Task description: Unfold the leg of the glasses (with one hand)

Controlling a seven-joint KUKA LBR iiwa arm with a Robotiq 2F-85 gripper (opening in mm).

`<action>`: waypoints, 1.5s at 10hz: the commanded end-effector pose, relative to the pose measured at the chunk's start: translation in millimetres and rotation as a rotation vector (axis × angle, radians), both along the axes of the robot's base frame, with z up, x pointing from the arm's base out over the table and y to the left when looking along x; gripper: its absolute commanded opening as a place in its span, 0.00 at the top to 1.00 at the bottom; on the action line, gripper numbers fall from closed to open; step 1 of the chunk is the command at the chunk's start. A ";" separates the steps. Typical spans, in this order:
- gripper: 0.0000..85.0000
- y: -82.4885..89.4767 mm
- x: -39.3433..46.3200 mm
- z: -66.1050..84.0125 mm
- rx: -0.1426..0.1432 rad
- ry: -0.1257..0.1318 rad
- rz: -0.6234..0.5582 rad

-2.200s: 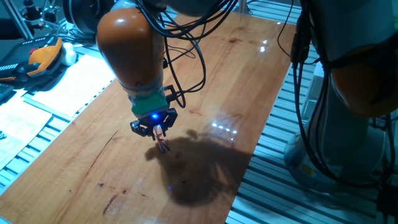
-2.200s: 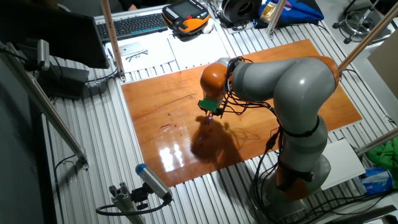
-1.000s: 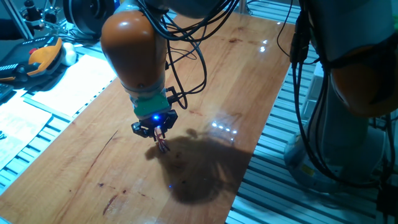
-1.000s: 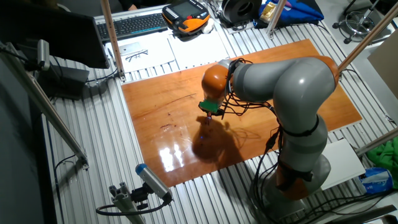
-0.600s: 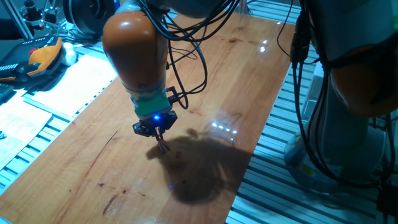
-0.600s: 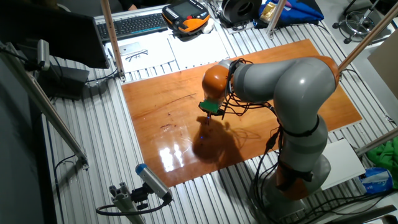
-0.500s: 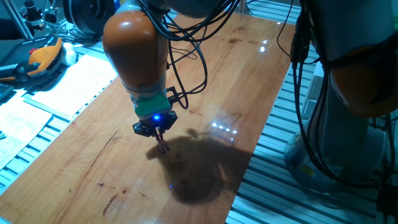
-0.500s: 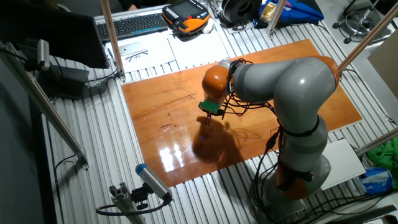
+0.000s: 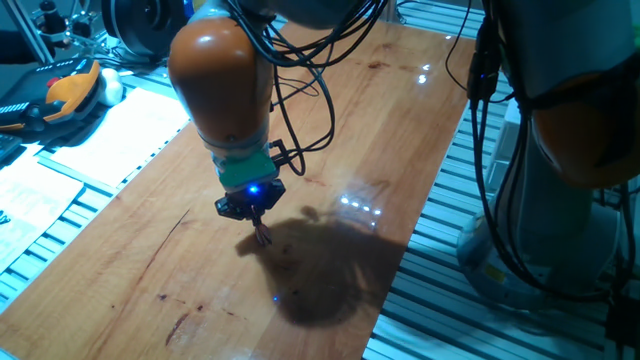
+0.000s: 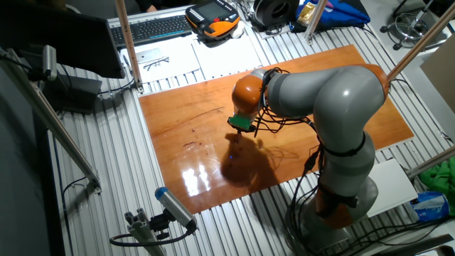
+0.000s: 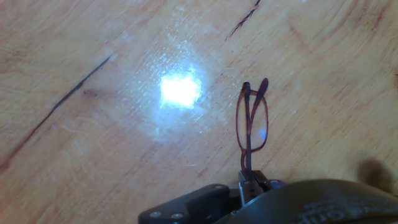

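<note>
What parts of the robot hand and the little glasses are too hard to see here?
- Gripper body: the hand view cuts it off at its bottom edge.
- Glasses: in the hand view the near end sits behind the gripper; whether a leg has opened is unclear.
- Glasses in both fixed views: too small, just a thin reddish sliver under the gripper over the table.

Around the hand [image 9: 255, 208] you have bare wooden table [image 9: 380, 120] on every side; the glasses [image 9: 263, 235] hang from its closed fingers just above the wood; papers [image 9: 110, 130] lie well apart beyond the table's edge; the grey robot base [image 10: 341, 192] blocks the opposite side.
</note>
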State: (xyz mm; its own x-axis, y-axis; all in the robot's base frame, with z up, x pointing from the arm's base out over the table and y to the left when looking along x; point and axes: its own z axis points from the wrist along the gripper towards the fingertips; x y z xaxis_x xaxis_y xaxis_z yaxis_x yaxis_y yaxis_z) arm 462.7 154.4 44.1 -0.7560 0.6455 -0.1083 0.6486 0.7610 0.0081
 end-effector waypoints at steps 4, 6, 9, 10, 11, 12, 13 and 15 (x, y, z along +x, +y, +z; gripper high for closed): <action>1.00 5.4 6.4 26.8 0.049 0.021 -0.052; 1.00 7.9 13.6 41.6 0.094 0.029 -0.088; 1.00 8.3 20.0 53.1 0.114 0.033 -0.110; 1.00 8.1 22.2 58.3 0.126 0.032 -0.115; 1.00 7.8 25.2 63.8 0.137 0.034 -0.121; 1.00 7.9 28.3 68.0 0.140 0.029 -0.126; 1.00 8.0 31.2 71.5 0.141 0.014 -0.126; 1.00 7.5 37.4 78.3 0.150 -0.007 -0.127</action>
State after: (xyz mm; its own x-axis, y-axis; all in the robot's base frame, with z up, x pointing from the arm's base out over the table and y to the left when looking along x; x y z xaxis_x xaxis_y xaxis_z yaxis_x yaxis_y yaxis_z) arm 501.6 161.5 124.4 -0.6631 0.7485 -0.0016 0.7422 0.6578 0.1281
